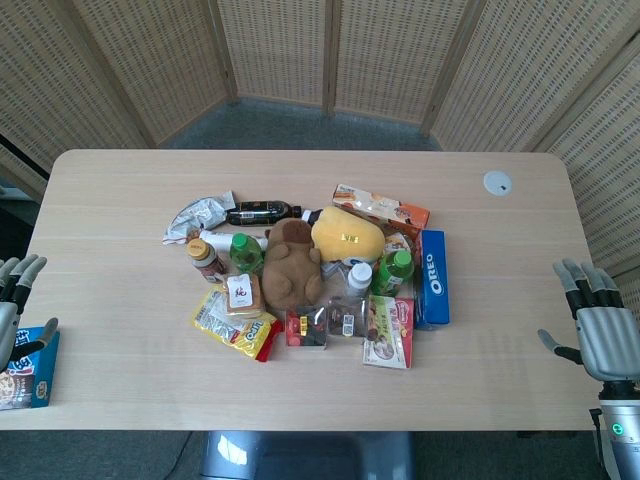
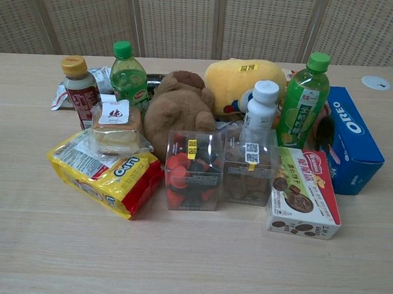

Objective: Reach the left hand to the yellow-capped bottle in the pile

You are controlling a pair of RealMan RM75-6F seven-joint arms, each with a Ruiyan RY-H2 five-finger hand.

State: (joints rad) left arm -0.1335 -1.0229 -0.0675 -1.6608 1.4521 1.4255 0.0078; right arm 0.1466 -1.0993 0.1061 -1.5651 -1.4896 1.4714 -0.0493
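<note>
Yellow snack pack (image 2: 106, 174) fronts the pile, so the empty, fingers-apart left robot hand (image 1: 12, 300) should travel toward two o'clock to the upright yellow-capped bottle (image 2: 79, 89) at the pile's nine-o'clock edge.

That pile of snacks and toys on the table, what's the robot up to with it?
Nothing is being handled yet. The left robot hand sits at the table's left edge, fingers apart and empty, above a blue snack packet. The right robot hand waits open at the right edge. The yellow-capped bottle it should reach stands upright at the pile's left side, beside a green-capped bottle and a brown plush toy.
</note>
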